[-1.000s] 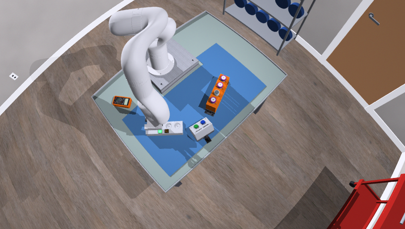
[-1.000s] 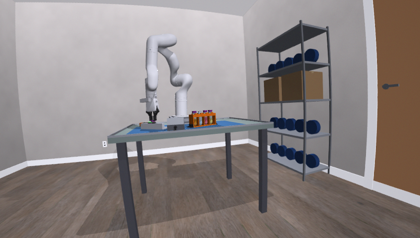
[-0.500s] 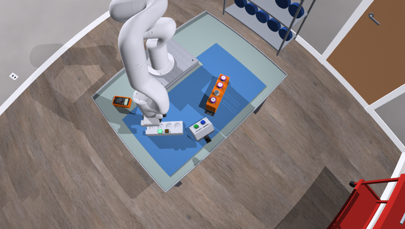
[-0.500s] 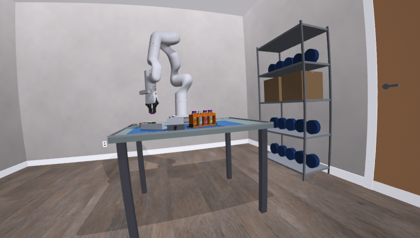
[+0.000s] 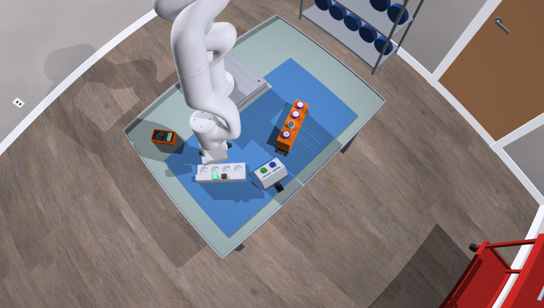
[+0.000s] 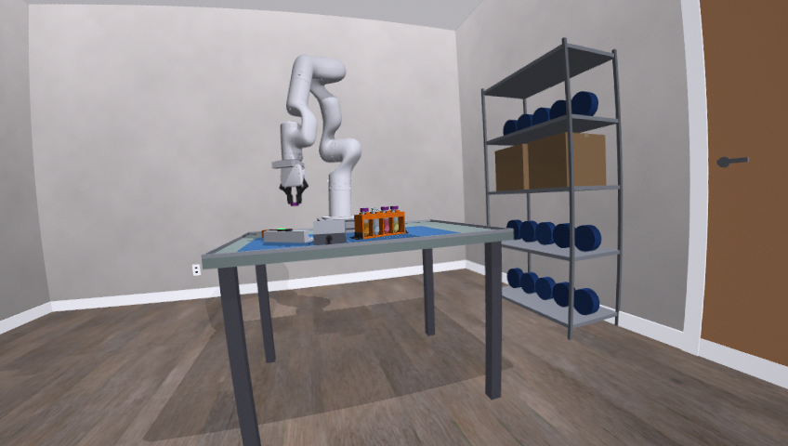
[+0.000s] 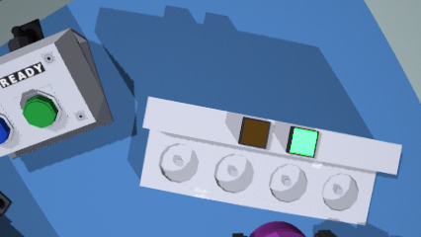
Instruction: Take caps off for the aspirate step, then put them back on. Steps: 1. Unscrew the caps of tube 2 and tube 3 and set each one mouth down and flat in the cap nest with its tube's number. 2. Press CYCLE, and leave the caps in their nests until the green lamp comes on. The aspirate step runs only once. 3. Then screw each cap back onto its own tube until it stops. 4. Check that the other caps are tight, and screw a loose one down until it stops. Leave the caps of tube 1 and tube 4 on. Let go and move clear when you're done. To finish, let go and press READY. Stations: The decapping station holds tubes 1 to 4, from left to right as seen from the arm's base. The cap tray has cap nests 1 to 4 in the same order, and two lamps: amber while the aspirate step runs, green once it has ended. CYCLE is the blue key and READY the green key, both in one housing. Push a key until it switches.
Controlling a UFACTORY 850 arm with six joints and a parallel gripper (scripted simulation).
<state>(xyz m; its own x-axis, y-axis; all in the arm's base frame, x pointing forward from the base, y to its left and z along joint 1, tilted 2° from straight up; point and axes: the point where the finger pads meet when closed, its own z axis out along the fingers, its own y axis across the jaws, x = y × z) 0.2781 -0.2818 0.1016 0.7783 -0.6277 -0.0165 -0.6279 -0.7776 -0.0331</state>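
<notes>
On the blue mat point(image 5: 244, 152) point(image 6: 431, 230) point(image 7: 208, 64) stands the cap tray point(image 5: 239, 176) point(image 6: 286, 236) point(image 7: 198, 190), green lamp point(image 5: 214, 176) point(image 7: 303, 142) lit; above the table point(image 5: 324, 45) point(image 6: 353, 246), the gripper point(image 6: 294, 202) point(image 7: 279, 234) is clamped on a purple cap point(image 6: 295, 204) point(image 7: 278, 230).

Behind, pale grey plaster walls point(image 6: 165, 110), brown wood-plank floor point(image 5: 343, 228) point(image 6: 359, 386), and dark grey metal shelving point(image 6: 571, 220) point(image 5: 389, 42).

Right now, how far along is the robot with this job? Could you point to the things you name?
The aspirate step looks done: the green lamp point(image 5: 214, 176) point(image 6: 282, 229) point(image 7: 303, 142) is lit. Tube 2's cap point(image 5: 296, 113) point(image 6: 385, 208) is on. The gripper point(image 5: 215, 149) point(image 6: 294, 202) point(image 7: 279, 234) holds a purple cap point(image 6: 294, 204) point(image 7: 278, 230), presumably for open tube 3 point(image 5: 290, 124) point(image 6: 376, 226). Left: screwing it on, checking tightness, which I can't judge here, and pressing READY point(image 5: 263, 170) point(image 7: 41, 112).
</notes>
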